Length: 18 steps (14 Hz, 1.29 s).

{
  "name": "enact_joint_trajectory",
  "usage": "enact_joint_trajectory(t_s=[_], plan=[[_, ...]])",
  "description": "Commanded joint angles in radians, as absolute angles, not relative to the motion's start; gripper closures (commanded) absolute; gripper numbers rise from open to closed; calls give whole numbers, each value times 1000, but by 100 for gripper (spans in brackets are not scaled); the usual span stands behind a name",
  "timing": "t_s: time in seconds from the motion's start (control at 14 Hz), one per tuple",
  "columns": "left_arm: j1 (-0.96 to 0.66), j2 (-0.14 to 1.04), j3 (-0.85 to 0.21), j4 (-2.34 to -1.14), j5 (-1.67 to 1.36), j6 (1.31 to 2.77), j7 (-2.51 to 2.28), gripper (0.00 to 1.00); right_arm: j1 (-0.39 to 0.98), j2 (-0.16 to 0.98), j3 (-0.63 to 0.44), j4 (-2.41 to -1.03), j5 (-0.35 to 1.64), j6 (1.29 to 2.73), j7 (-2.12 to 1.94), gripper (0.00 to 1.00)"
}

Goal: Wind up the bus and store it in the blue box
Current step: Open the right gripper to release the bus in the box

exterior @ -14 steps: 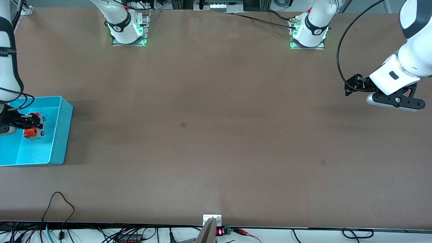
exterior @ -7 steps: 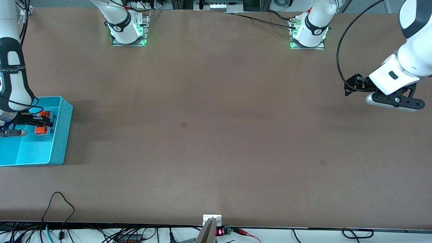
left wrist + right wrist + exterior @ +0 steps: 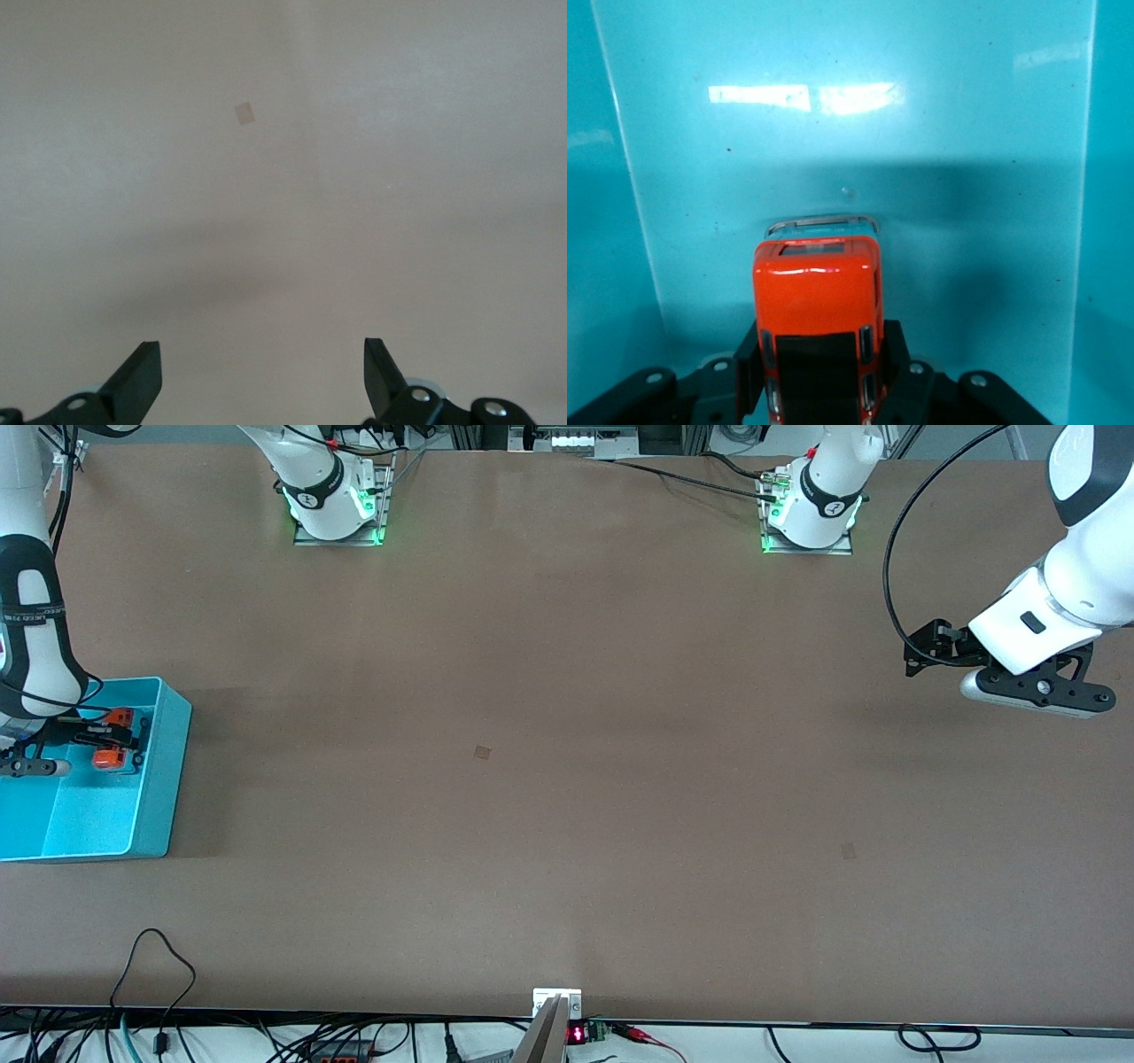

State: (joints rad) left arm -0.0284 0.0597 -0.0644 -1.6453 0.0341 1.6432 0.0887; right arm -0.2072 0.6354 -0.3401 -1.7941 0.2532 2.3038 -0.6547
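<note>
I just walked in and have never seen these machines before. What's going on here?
The right gripper holds a small orange-red toy bus inside the blue box at the right arm's end of the table, its fingers clamped on the bus's sides. The bus has not been let go yet. The left gripper waits, open and holding nothing, over bare table at the left arm's end.

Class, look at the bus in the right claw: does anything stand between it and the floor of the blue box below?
Nothing visible does. The right claw grips the bus inside the blue box, with only bare blue floor under it. The left claw waits open over the table.
</note>
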Motion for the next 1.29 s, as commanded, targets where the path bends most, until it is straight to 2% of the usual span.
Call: enact_joint_trajectory(t_s=[0.0,0.07,0.14,0.5,0.71,1.21], plan=[[-26,63,-63,-1626,51,1628,80,0,-212,658,-337,-1781,275,2316,-657,64],[-26,63,-63,-1626,51,1628,80,0,-212,661,-337,-1779,275,2318,-657,27],[-25,61,-63,-1626,51,1626,80,0,-212,660,-336,-1779,276,2318,-657,0],[-26,61,-63,-1626,51,1615,80,0,-203,621,-331,-1737,310,2278,-644,0],[-26,61,-64,-1626,51,1617,80,0,-186,585,-328,-1651,298,2146,-638,0],[-28,61,-64,-1626,51,1617,80,0,-112,364,-319,-1583,144,1855,-635,0]])
